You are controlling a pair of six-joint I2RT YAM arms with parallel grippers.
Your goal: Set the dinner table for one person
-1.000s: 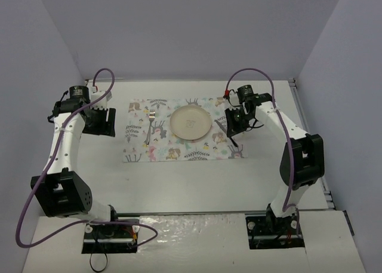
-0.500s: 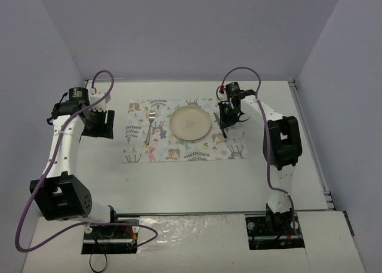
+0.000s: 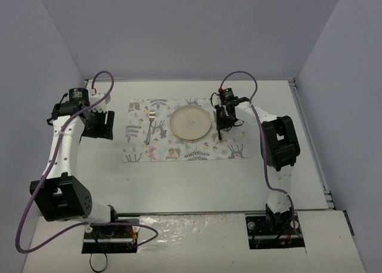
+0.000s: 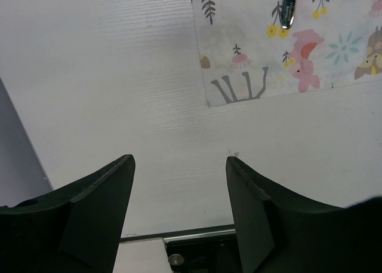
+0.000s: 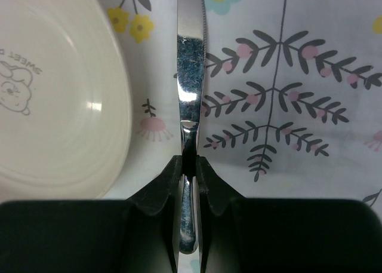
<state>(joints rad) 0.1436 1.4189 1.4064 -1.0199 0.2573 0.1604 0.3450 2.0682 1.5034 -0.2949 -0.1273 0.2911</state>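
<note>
While its jaws press together on the handle of a knife [image 5: 190, 76], the right claw [image 5: 188, 162] hangs over the printed cloth [image 5: 298, 76]. In its wrist view the blade points to 12 o'clock, and the plate [image 5: 54, 106] rim sits just beside it at 9 o'clock. Only that view shows the pinch; overhead the knife's handle sticks out below the fingers. The left claw [image 4: 179, 160], spread and holding nothing, hovers over bare bench [image 4: 119, 76] at 9 o'clock of the cloth, with a metal edge rail [image 4: 179, 232] at 6 o'clock in its view. Overhead, the fork [image 3: 149, 126] lies on the cloth at 9 o'clock of the plate. Bare bench stretches wide toward 6 o'clock.
</note>
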